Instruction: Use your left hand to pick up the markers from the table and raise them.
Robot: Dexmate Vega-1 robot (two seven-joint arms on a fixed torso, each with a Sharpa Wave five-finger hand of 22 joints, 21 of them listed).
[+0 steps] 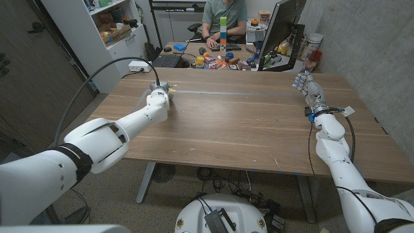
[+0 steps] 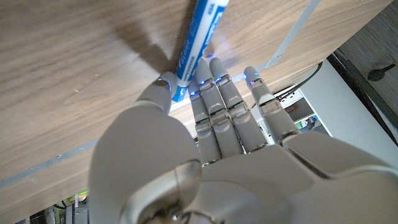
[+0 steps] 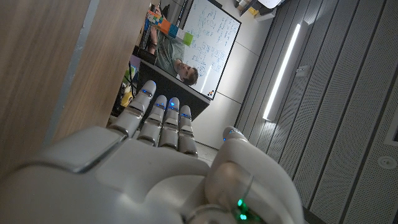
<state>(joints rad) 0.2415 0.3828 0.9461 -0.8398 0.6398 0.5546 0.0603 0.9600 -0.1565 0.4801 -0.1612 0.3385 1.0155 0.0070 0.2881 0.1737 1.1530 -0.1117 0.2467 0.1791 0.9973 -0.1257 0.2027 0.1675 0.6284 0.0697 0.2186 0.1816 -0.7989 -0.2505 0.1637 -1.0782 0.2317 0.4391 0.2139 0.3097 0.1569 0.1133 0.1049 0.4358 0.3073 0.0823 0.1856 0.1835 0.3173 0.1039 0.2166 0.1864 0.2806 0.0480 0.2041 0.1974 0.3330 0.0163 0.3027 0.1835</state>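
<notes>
We judge the task about half done: on the far left part of the table (image 1: 246,123), our left hand (image 1: 158,97) pinches a blue-and-white marker (image 2: 199,37) between thumb and fingers, low over the wood, the raise not yet made. Our right hand (image 1: 305,84) waits on the far right, fingers apart and holding nothing.

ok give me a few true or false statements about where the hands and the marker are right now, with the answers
1. The left hand has its fingertips at a blue and white marker on the table. True.
2. The marker is raised well above the table. False: it lies on the wood, with its shadow right beside it.
3. The right hand holds a marker. False: its fingers are spread and hold nothing.
4. The right hand is near the table's far edge. True.
5. A person sits at a desk behind the table. True.
6. Both hands are side by side. False: they are at opposite sides of the table.
</notes>
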